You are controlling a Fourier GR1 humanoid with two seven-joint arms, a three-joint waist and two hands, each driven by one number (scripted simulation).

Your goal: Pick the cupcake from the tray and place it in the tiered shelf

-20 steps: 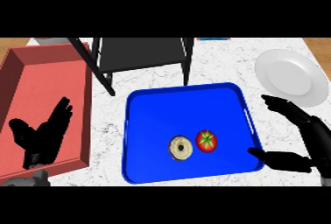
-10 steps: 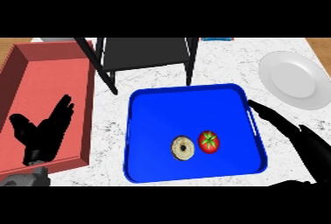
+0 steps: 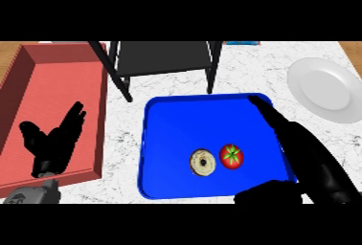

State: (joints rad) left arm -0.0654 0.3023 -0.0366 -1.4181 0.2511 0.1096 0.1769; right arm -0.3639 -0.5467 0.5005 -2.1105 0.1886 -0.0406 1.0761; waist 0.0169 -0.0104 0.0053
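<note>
Head view, the only one here: the cupcake [image 3: 203, 162] sits in the lower middle of the blue tray [image 3: 176, 124], right beside a tomato [image 3: 231, 156], looks like they touch. Nothing has hold of it yet. The right hand [image 3: 297, 143] lies stretched along the tray's right edge, fingers straight and pointing up the view, thumb down by the tray's bottom corner, holding nothing. The left hand [image 3: 53, 141] rests open, fingers up, over the red bin [image 3: 42, 76] at the left. The dark shelf [image 3: 163, 60] stands beyond the tray's far edge, and a white plate [image 3: 325, 88] is off to the right on the marbled surface [image 3: 127, 139]. So I'd say basically everything is left: grab, lift, carry over to the shelf.
</note>
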